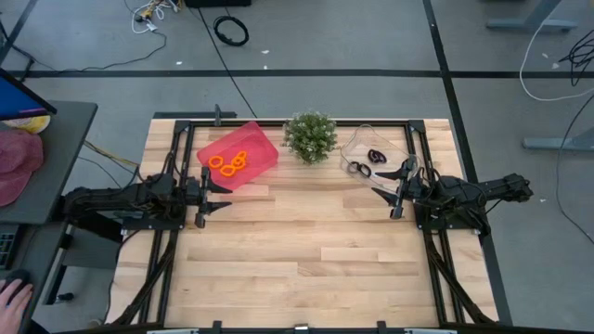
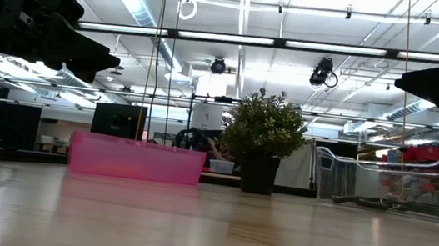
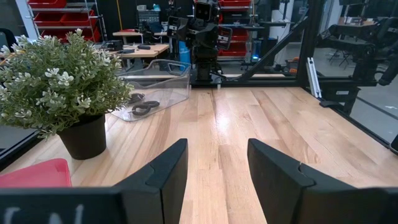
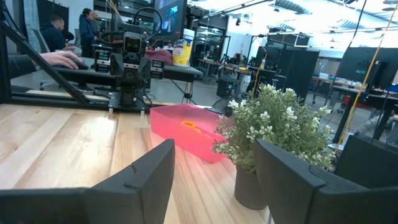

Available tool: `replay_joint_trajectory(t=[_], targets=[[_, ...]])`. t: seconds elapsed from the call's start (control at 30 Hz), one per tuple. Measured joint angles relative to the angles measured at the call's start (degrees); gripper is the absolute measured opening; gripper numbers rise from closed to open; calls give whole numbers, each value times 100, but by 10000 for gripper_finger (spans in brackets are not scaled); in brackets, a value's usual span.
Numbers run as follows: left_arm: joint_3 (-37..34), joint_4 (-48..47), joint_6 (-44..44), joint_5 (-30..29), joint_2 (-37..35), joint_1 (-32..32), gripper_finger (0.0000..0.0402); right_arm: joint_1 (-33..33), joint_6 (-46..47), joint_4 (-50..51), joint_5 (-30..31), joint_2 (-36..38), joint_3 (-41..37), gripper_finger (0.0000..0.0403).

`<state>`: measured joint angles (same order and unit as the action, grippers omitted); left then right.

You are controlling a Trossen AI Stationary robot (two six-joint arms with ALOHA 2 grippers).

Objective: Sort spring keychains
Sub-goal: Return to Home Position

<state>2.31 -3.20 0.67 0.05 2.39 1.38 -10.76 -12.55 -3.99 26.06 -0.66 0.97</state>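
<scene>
Orange spring keychains [image 1: 231,163] lie on the floor of a pink tray [image 1: 260,141] at the table's far left; one orange loop [image 4: 191,126] shows in the right wrist view. Black spring keychains [image 1: 368,161] lie in a clear tray [image 1: 356,141] at the far right, also seen as black keychains [image 3: 144,107] in the left wrist view. My left gripper [image 1: 215,196] hovers open near the pink tray's near side. My right gripper [image 1: 391,191] hovers open near the clear tray's near side. Neither gripper touches anything.
A green potted plant [image 1: 310,136] stands between the two trays at the table's far edge. Bare wooden tabletop [image 1: 297,250] stretches across the middle and near side. A person's hand [image 1: 14,299] shows off the table's near left corner.
</scene>
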Motion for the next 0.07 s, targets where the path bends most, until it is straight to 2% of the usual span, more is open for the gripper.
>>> replay_joint_trajectory(t=[0.07], targets=[[0,0,0,0,0,0,172,0,1,0,0,1,0,222]])
